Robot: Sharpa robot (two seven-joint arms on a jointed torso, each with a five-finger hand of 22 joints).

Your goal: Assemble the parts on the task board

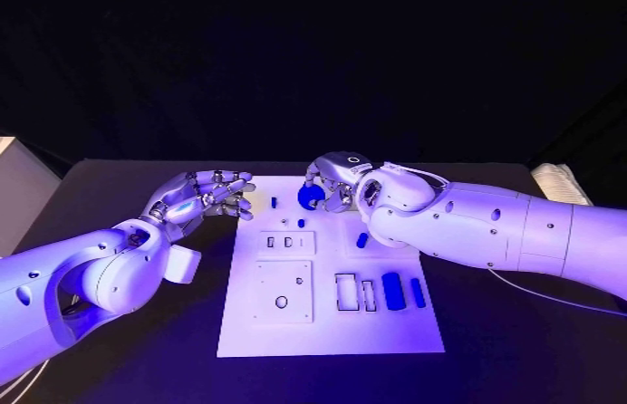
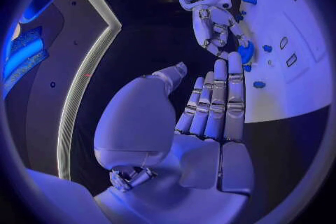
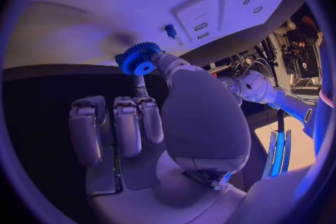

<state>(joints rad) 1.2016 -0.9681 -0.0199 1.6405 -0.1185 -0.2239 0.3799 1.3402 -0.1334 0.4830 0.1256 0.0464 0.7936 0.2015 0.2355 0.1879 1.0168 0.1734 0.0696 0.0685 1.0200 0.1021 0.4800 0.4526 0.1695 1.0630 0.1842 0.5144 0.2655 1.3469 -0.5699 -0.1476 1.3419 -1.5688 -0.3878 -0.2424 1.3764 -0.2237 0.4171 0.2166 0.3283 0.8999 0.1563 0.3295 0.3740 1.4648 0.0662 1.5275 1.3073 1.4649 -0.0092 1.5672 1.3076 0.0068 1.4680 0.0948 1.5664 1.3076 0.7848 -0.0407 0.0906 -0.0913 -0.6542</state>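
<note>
One blue gear is pinched in my right hand above the task board. My left hand holds nothing, fingers apart.

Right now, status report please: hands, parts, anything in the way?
Right hand holds blue gear over white board. Left hand open beside board. Nothing blocking.

Both hands crowd the task board's far edge; its near half looks open, apparently only low parts.
</note>
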